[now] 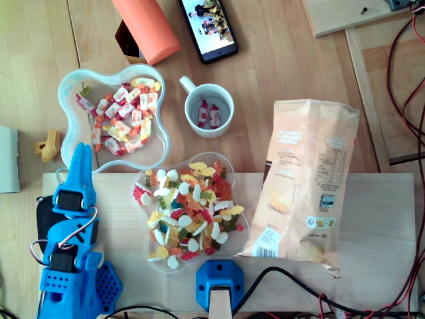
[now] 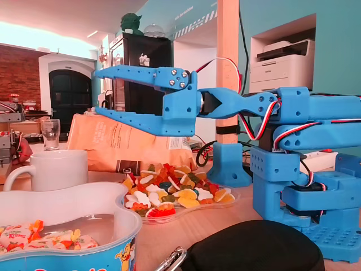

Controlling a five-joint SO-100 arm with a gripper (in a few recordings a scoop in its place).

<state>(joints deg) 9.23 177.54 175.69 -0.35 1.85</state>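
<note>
My arm stretches out almost level, forearm and wrist in one line well above the table. My pincer (image 2: 97, 93) is partly open and pinches nothing: one long flat finger on top, the other slanting below it. In the overhead view my pincer (image 1: 81, 158) points at the lower left edge of the lobed bowl (image 1: 99, 70). The tips seem to hang over its rim, though I cannot tell how far in they reach.

The bowl (image 2: 67, 210) is glossy plastic with a wavy wall, pale inside and blue outside. It holds wrapped sweets (image 1: 123, 113) in crinkled red, white and orange paper. Just right of it stands a smooth white mug (image 1: 224, 123) (two more wrapped sweets lie inside). Nearer my base, a clear heart-like dish (image 1: 150, 256) is heaped with gummies (image 1: 192, 209). A creased paper crisp bag (image 1: 305, 179) lies flat beside it.

The table is pale wood, with a lighter board (image 1: 378, 219) under my base. Behind are a teal wall, a printer (image 2: 282, 59) in a niche and a brick wall (image 2: 22, 73).
</note>
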